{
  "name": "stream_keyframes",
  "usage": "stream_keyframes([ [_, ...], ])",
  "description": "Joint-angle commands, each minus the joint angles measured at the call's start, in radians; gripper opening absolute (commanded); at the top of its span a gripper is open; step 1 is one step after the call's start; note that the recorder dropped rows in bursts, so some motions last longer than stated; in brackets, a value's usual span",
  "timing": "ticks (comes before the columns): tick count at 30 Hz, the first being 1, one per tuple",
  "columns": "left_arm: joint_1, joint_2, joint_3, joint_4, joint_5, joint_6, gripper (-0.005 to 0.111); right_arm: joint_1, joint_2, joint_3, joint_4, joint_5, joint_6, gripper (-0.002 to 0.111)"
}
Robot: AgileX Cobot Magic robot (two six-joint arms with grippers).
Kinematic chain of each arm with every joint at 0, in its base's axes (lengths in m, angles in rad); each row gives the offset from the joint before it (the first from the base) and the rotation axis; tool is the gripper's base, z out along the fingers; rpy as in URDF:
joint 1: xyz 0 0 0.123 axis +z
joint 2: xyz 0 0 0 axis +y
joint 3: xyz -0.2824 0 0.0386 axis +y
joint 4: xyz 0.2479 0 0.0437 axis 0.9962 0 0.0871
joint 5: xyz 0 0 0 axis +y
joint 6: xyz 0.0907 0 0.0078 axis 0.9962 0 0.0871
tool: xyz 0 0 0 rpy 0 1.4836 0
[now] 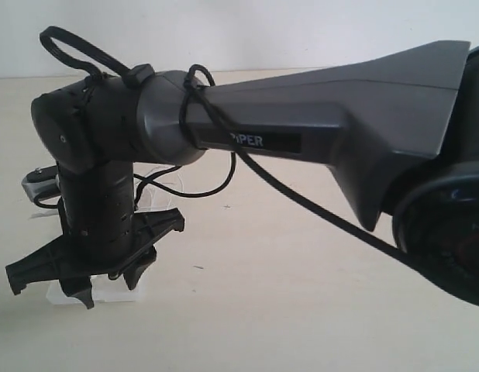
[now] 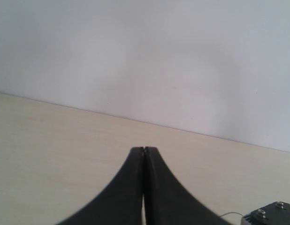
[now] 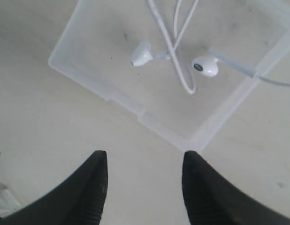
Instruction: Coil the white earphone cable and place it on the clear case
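Observation:
The clear case (image 3: pixel 95 89) lies open on the pale table, and the white earphone cable (image 3: pixel 175 61) rests inside it with its two earbuds (image 3: pixel 141 55) (image 3: pixel 205 65); one strand runs out over the rim. My right gripper (image 3: pixel 144 157) hovers open and empty just off the case's edge, over bare table. In the exterior view that gripper (image 1: pixel 111 288) points down above the case (image 1: pixel 61 292), which is mostly hidden beneath it. My left gripper (image 2: pixel 143 150) is shut with nothing in it, over bare table and facing the wall.
The right arm (image 1: pixel 325 132) stretches across the exterior view with its thick black cable (image 1: pixel 301 198) looped around it. A black part with screws (image 2: pixel 271 213) sits at the corner of the left wrist view. A white wall backs the table.

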Motion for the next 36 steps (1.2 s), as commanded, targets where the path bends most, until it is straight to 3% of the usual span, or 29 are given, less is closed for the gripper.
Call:
stream_keyframes([
  [1,0.001,-0.008,0.003,-0.001,0.003,0.001,0.0,0.004,-0.043,-0.007,-0.011,0.065,-0.03,0.049],
  [12,0.001,-0.008,0.003,0.0,0.003,0.002,0.0,0.004,-0.32,-0.007,-0.219,0.121,-0.059,0.048],
  [19,0.001,-0.008,0.003,0.02,0.005,-0.004,0.0,0.004,-0.516,-0.007,-0.306,0.121,-0.059,0.04],
  [23,0.001,-0.008,0.003,0.171,0.032,-0.106,0.0,0.004,-0.597,-0.005,-0.301,0.121,-0.091,0.036],
  [30,0.001,-0.008,0.003,0.676,0.06,-0.525,0.0,0.004,-0.69,0.105,-0.355,0.121,-0.134,0.035],
  [36,0.001,-0.008,0.003,0.719,0.048,-0.56,0.0,0.004,-0.816,0.364,-0.417,0.072,-0.134,0.035],
])
